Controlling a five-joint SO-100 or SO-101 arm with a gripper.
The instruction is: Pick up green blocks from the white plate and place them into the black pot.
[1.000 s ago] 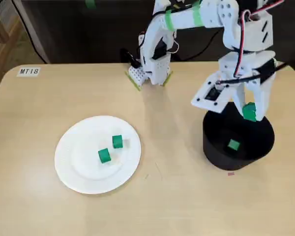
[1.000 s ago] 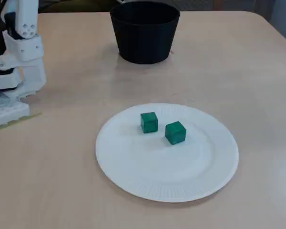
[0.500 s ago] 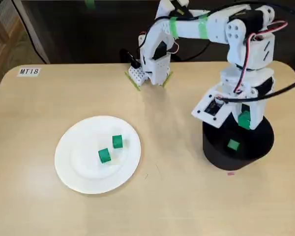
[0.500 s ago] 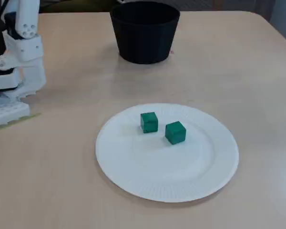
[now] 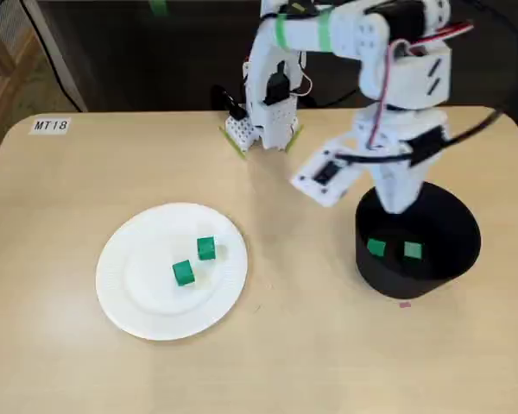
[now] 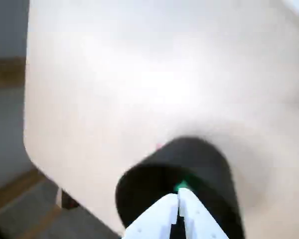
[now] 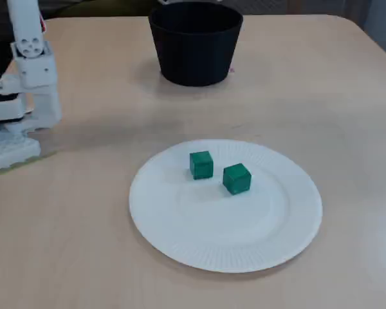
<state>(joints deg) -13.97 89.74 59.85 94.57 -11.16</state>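
Your gripper (image 6: 178, 195) had its jaws drawn together on nothing, hanging just above the black pot (image 5: 419, 280) over the pot's left rim in a fixed view. Inside the pot lay one green block (image 5: 375, 248) with a second green block (image 5: 412, 251) just beside it. Well apart from the pot, to its left in that view, the white plate (image 5: 129, 297) carried a third green block (image 5: 206, 248) and a fourth green block (image 5: 183, 273), near each other but not touching.
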